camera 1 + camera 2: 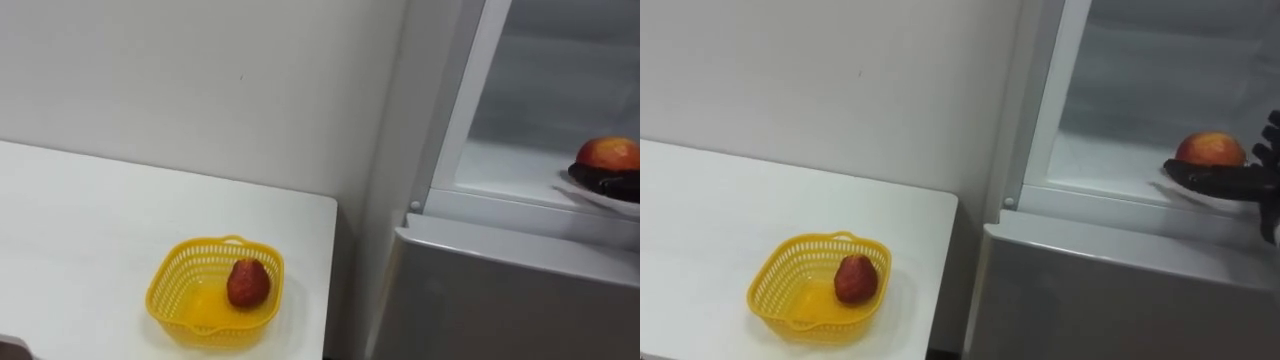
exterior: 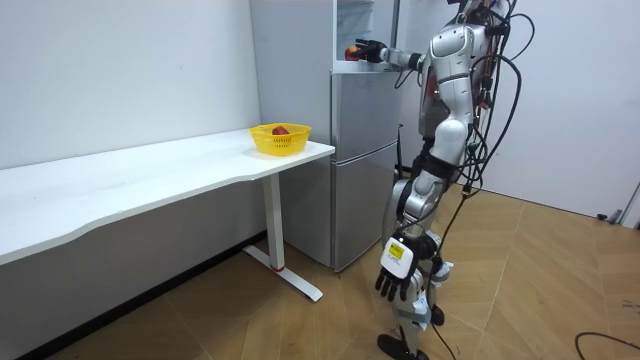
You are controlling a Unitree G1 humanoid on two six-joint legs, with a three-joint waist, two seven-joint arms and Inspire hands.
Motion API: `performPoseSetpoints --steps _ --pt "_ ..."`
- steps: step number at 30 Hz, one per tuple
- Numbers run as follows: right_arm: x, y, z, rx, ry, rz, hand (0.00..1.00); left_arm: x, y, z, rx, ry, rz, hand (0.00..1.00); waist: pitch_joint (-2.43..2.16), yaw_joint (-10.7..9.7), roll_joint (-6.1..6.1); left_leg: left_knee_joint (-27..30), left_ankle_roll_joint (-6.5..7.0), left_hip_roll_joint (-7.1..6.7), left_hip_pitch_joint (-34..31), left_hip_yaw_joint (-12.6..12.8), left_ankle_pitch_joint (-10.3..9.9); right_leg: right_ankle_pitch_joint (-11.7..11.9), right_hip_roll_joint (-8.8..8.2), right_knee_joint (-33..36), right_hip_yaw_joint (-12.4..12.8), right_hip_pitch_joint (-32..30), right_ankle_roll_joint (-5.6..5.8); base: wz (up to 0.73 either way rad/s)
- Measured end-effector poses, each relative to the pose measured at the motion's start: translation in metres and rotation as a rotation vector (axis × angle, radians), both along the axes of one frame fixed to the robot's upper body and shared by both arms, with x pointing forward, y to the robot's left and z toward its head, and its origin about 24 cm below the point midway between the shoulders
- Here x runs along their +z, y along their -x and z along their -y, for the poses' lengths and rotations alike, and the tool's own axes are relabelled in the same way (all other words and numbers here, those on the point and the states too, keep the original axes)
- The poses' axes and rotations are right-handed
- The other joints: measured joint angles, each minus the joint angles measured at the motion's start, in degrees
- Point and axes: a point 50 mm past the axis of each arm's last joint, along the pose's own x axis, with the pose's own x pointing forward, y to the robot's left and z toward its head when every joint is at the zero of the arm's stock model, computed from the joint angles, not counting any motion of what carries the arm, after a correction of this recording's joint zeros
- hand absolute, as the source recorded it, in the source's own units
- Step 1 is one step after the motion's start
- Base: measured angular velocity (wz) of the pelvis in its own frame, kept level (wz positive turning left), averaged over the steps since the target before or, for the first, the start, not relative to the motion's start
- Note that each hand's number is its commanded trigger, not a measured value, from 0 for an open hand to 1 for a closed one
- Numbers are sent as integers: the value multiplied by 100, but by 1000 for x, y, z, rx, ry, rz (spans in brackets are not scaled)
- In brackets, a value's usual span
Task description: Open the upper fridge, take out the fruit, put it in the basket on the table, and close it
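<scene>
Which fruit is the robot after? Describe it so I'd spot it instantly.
Find the fridge beside the white table; its upper compartment is open. Inside, a round red-and-yellow fruit sits by the dark robot hand, unlike the darker red fruit in the yellow basket.

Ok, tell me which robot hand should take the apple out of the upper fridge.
Right. The right robot hand is up at the apple on the open upper fridge shelf, fingers straight beside it. The left robot hand hangs low at its side, far from the shelf.
</scene>
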Motion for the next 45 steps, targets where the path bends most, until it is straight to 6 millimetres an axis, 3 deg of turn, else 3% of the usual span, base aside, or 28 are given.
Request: performPoseSetpoints --steps 5,11,25,36,37,38,39,45 --pt "0 0 -1 5 7 -4 0 0 -2 1 -16 2 6 0 9 3 -4 1 -1 -1 0 -15 1 0 -2 -4 -12 6 0 1" --pt "1 -1 0 -1 8 1 0 0 -4 2 -38 7 12 0 77 10 -34 8 -5 -2 -8 -36 3 -1 0 -15 -29 18 -1 1" --pt "0 -5 -3 14 143 -60 0 -1 -1 5 -34 52 -29 0 71 30 -30 8 -5 -5 -36 -47 3 -2 2 -12 -23 -12 -1 0" --pt "-3 -7 2 -10 178 -109 0 -1 -2 5 -35 67 -36 0 53 156 -30 23 -8 -2 -92 -45 5 9 3 15 -22 -52 -18 0" --pt "-1 -8 1 -10 189 -112 16 -2 -3 5 -37 68 -32 0 55 156 -32 68 -8 0 -148 -45 5 11 2 47 -18 -101 -21 0" --pt "-1 -8 1 -10 195 -114 75 -1 -4 5 -38 67 -29 0 53 161 -35 72 -9 0 -169 -45 5 11 -1 72 -14 -133 -21 0" --pt "-1 -9 1 -9 197 -114 100 -1 -4 5 -38 67 -29 0 52 163 -36 80 -9 0 -182 -45 5 11 -2 84 -12 -147 -21 0" --pt "3 -9 0 -9 228 -104 100 -2 -4 6 -60 70 -34 0 56 168 -92 97 -32 1 -317 -77 25 17 2 93 -10 -280 -43 0"
